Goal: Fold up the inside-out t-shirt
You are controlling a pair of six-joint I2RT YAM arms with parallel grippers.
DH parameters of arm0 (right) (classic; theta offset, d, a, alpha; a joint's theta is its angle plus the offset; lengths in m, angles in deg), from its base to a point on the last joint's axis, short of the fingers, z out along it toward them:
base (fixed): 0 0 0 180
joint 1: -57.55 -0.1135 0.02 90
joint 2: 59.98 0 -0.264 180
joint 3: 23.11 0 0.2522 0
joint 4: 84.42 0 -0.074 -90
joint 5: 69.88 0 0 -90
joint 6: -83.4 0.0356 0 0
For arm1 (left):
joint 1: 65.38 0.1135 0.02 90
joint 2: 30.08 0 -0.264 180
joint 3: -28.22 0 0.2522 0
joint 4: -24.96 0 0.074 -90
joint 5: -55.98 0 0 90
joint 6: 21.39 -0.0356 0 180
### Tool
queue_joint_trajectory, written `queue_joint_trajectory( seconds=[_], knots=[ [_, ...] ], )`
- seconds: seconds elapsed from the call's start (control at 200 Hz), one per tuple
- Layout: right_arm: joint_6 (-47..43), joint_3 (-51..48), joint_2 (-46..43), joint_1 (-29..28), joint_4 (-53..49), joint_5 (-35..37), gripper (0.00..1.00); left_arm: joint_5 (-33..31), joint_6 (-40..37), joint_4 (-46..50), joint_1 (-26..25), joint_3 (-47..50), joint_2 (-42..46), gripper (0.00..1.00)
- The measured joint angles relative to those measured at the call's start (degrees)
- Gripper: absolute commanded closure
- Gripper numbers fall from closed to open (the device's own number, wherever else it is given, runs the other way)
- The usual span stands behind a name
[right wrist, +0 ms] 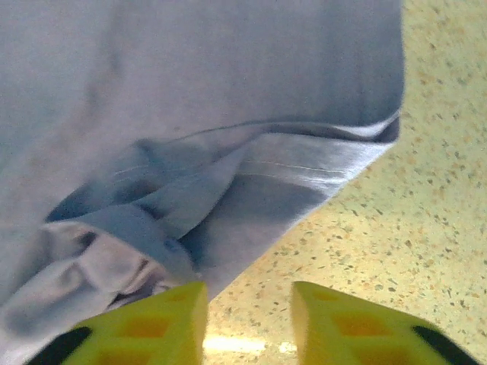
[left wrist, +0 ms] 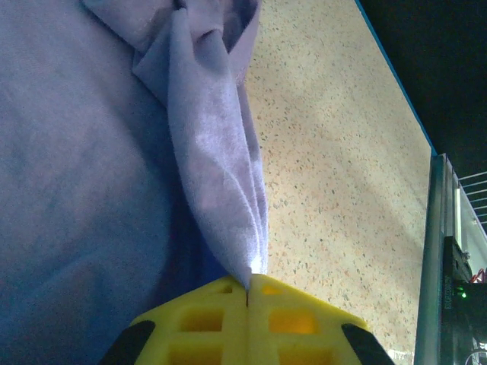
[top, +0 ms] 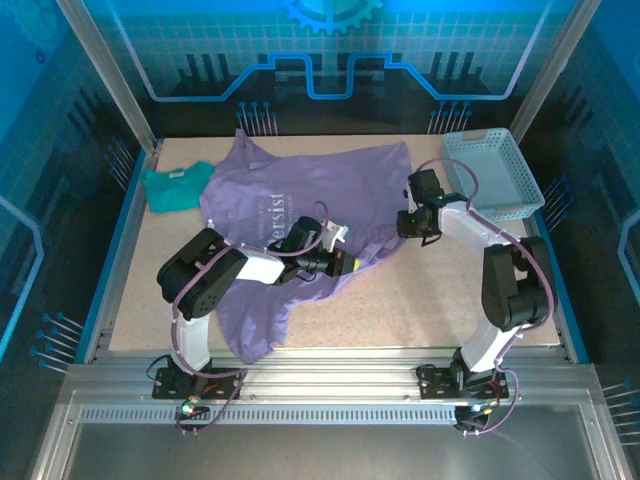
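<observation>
A: How will the t-shirt [top: 300,190] handle?

B: Soft, light and limp (thin cotton, I'd judge). It will sag and bunch, so take it by a hem or seam, ideally at 2 points. It lies spread on the surface [top: 420,300], just left of the basket [top: 495,170].

A: And the fingers?

B: The left fingers [left wrist: 205,323] are closed on a pinched ridge of cloth, well left of the basket. The right fingers [right wrist: 342,327] stand apart over the edge of the shirt nearest the basket, with bare surface between them and the hem just beside 1 of them.
</observation>
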Motion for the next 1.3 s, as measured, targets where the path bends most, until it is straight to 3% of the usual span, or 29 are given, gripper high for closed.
queue_joint_trajectory(
  seconds=[0.135, 0.29, 0.715, 0.79, 0.925, 1.12, 1.301],
  knots=[
    [0.1, -0.1, -0.8, -1.5, -0.2, -1.9, 0.49, 0.0, 0.0, 0.0, 0.0, 0.0, -0.4, 1.0],
    [0.1, 0.2, 1.1, -1.9, -0.3, -3.3, 0.51, 0.0, 0.0, 0.0, 0.0, 0.0, -0.7, 1.0],
    [-1.6, 5.3, 7.5, -0.7, -0.8, -6.5, 0.98, 0.0, 0.2, -0.5, 0.0, 0.0, -0.9, 1.0],
    [-1.9, 5.3, 7.2, -0.1, -1.0, -8.6, 1.0, 0.0, 0.2, -0.5, 0.0, 0.0, -0.9, 1.0],
    [-2.0, 3.7, 1.9, 2.8, -1.4, -16.6, 1.0, 0.0, 1.2, -0.7, 0.0, 0.0, -0.9, 1.0],
    [-2.7, 3.0, -11.6, 10.3, -2.1, -36.5, 1.0, -1.1, 3.2, -2.5, 0.0, 0.0, -1.1, 1.0],
    [-4.3, 4.3, -11.9, 10.6, -3.8, -48.7, 1.0, -1.3, 5.9, -5.6, 0.0, -0.8, -1.7, 1.0]
  ],
)
